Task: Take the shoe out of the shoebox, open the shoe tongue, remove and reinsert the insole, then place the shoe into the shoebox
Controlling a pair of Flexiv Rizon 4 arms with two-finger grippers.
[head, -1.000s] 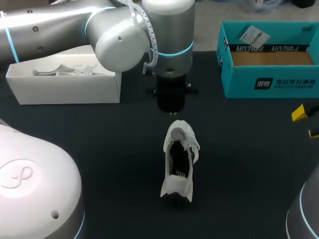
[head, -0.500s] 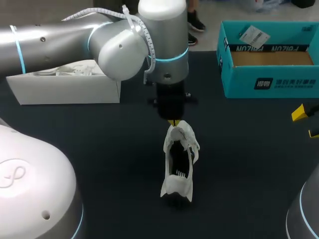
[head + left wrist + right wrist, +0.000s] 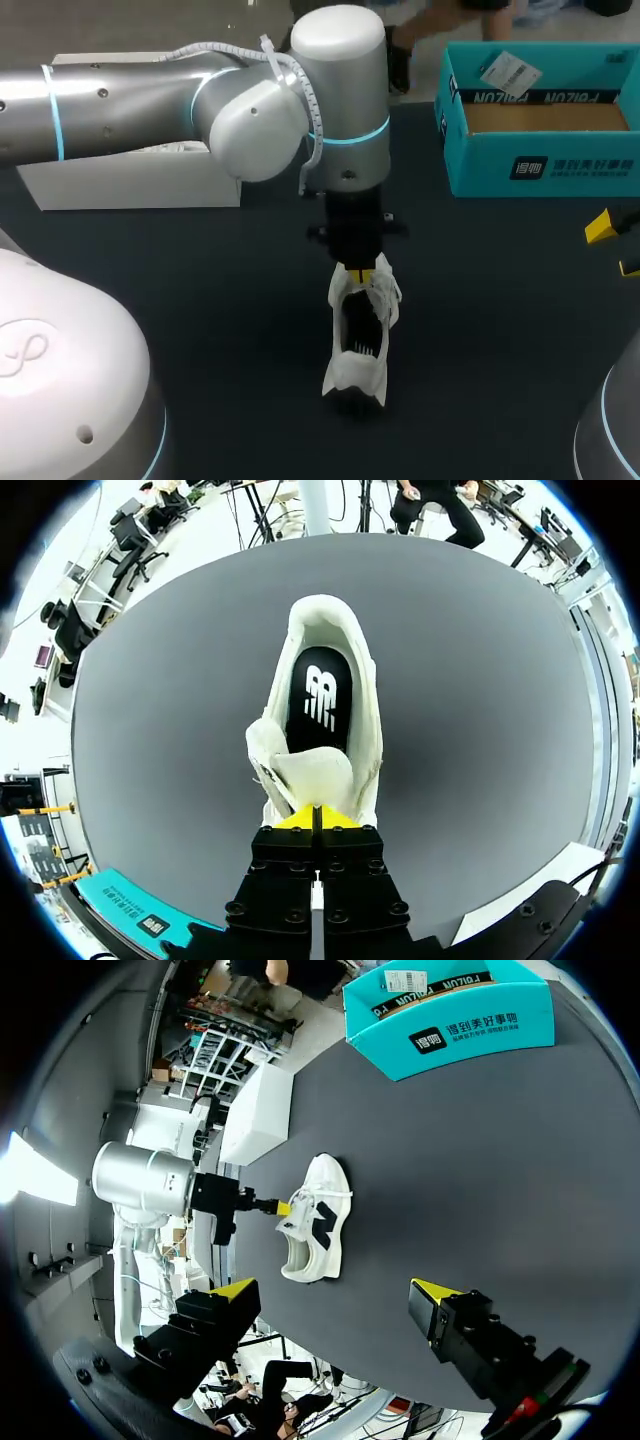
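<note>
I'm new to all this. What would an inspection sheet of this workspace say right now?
Surface: dark table, flat.
Job's things: white shoe upright mid-table, black insole inside; teal box open at the far right, its floor bare.
Clutter: white box far left, partly under the left arm.
Grippers: left gripper shut, tips at the tongue; right gripper open, apart from the shoe.
Cables: white cable tied along the left arm.
Surroundings: nothing seen reaching over the table.

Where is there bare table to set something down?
Bare table lies between the shoe and the teal shoebox, and between the shoe and the white box. Crowded at the shoe's tongue, where the left end effector sits.
</note>
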